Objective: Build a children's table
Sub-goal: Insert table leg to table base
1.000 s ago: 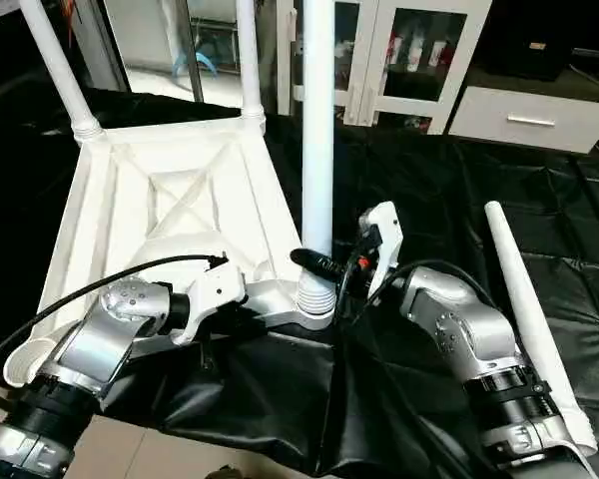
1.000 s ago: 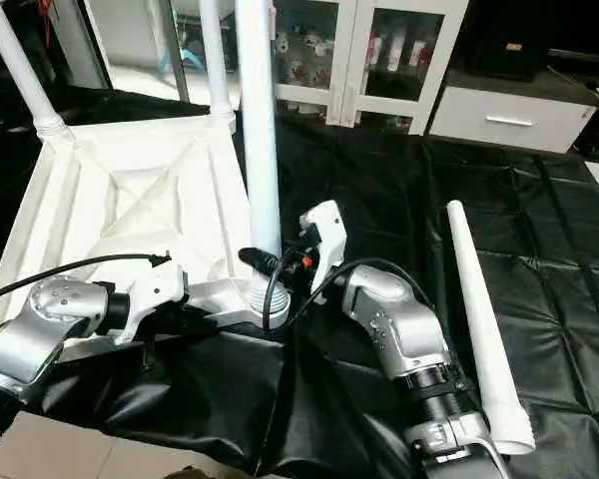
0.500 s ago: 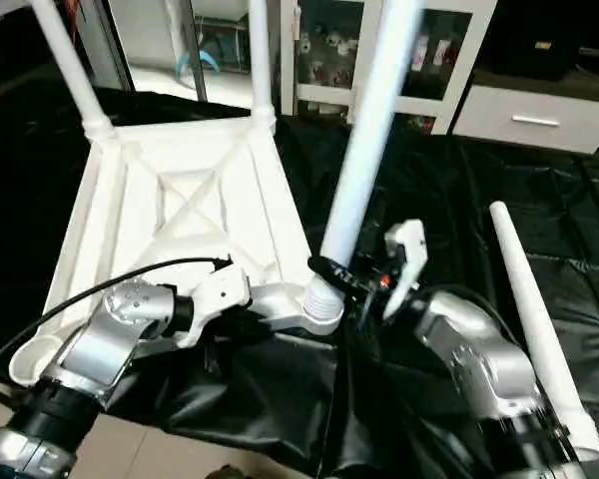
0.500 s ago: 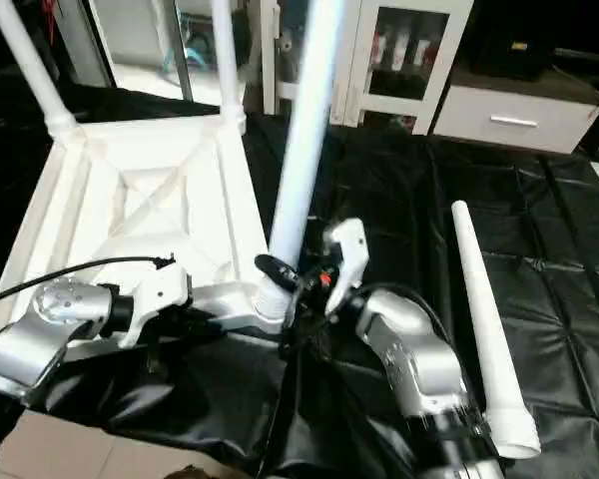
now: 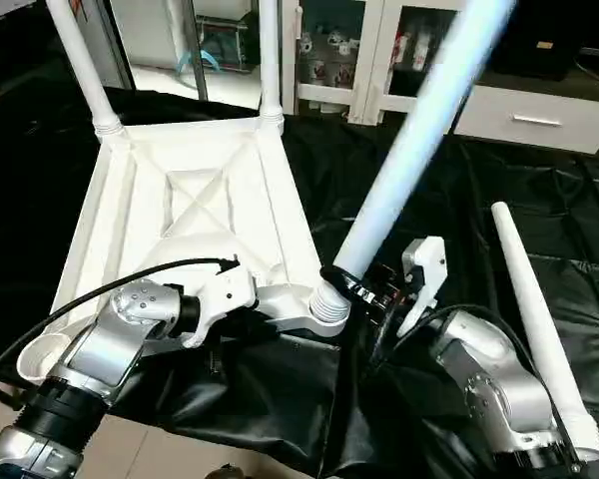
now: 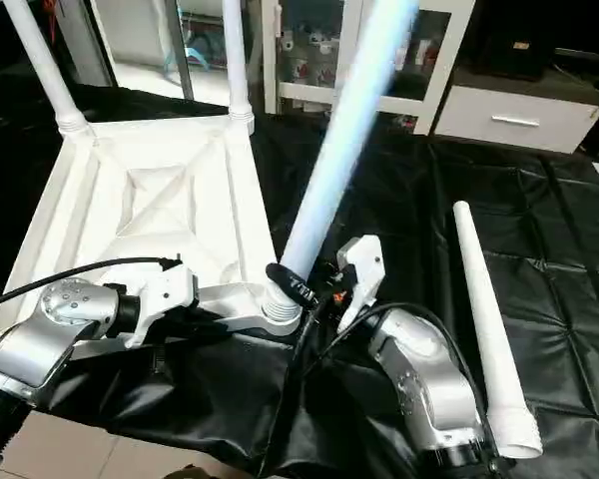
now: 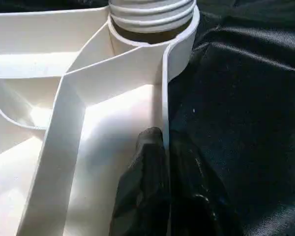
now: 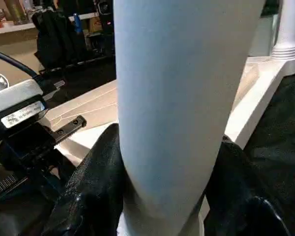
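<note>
The white tabletop (image 5: 180, 215) lies ribbed side up on black cloth, with two legs (image 5: 75, 60) (image 5: 270, 50) standing in its far corner sockets. A third leg (image 5: 409, 150) has its threaded end at the near right socket (image 7: 152, 29) and leans steeply to the right. My right gripper (image 5: 354, 284) is shut around this leg just above the thread, one finger (image 8: 96, 182) on each side. My left gripper (image 7: 162, 135) is shut on the tabletop's thin side wall close to that socket. The fourth leg (image 5: 534, 319) lies loose on the cloth at the right.
The black cloth (image 5: 449, 190) ends near my arms, with pale floor (image 5: 170, 454) below its front edge. Glass-door cabinets (image 5: 369, 50) and a white drawer unit (image 5: 534, 118) stand behind the work.
The third leg has swung from upright to a steep lean to the right, its base staying at the near right socket. My right gripper tilted with it. The camera shifted slightly.
</note>
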{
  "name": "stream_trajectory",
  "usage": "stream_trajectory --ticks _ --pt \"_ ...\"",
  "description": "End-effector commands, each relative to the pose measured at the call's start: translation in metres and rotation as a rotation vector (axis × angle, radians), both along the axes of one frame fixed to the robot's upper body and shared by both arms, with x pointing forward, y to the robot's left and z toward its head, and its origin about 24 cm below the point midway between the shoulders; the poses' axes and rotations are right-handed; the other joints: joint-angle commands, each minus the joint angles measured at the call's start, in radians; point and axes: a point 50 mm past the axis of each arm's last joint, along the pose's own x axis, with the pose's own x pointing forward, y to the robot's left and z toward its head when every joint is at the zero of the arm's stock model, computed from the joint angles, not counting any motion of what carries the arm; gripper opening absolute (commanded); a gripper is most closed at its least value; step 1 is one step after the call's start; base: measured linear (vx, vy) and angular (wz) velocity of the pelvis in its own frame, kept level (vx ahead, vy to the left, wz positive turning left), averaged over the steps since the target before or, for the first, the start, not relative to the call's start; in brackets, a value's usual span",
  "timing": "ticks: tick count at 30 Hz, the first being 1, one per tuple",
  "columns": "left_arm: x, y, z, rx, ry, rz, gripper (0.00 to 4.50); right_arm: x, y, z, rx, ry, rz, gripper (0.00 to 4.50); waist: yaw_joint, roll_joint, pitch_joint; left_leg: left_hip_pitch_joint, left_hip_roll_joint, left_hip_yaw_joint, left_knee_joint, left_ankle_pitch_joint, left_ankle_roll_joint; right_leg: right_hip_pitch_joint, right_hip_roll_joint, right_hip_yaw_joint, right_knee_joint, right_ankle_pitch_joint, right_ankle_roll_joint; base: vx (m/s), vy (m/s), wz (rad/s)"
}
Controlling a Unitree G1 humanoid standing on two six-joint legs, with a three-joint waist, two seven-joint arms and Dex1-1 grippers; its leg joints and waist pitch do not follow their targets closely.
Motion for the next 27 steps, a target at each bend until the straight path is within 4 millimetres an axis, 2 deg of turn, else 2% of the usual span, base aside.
stream_trajectory --ticks 1,12,15,21,25,27 --pt "0.004 -0.004 0.008 -0.038 -0.048 -0.019 0.00 -0.001 -0.018 -0.007 -0.080 0.001 -0.087 1.86 -0.013 -0.005 -0.051 0.005 0.069 -0.024 -0.098 -0.153 0.020 0.036 -0.079 0.058 -0.088 -0.171 -0.187 0.000 0.000 0.00" --pt "0.005 -0.002 0.008 -0.028 -0.048 -0.015 0.00 -0.011 -0.008 -0.016 -0.196 0.028 0.066 1.86 -0.013 -0.007 -0.049 0.002 0.068 -0.026 -0.099 -0.159 0.024 0.038 -0.080 0.059 -0.091 -0.189 -0.180 0.000 0.000 0.00" --pt "0.005 -0.001 0.007 -0.025 -0.046 -0.015 0.00 -0.011 -0.006 -0.017 -0.223 0.036 0.103 1.86 -0.014 -0.007 -0.048 0.004 0.069 -0.026 -0.100 -0.172 0.023 0.036 -0.080 0.059 -0.093 -0.215 -0.177 0.000 0.000 0.00" --pt "0.004 0.000 0.007 -0.019 -0.038 -0.017 0.00 -0.007 -0.003 -0.021 -0.341 0.096 0.195 1.86 -0.017 -0.006 -0.048 0.005 0.068 -0.026 -0.100 -0.170 0.021 0.037 -0.077 0.058 -0.091 -0.208 -0.184 0.000 0.000 0.00" --pt "0.004 0.000 0.006 -0.018 -0.036 -0.018 0.00 -0.002 0.000 -0.022 -0.399 0.134 0.239 1.86 -0.019 -0.007 -0.046 0.006 0.069 -0.027 -0.102 -0.192 0.012 0.038 -0.081 0.060 -0.095 -0.247 -0.181 0.000 0.000 0.00" --pt "0.004 0.000 0.006 -0.017 -0.035 -0.018 0.00 0.004 0.004 -0.020 -0.401 0.134 0.254 1.86 -0.022 -0.007 -0.043 0.009 0.070 -0.029 -0.105 -0.225 0.005 0.035 -0.081 0.059 -0.099 -0.295 -0.177 0.000 0.000 0.00"
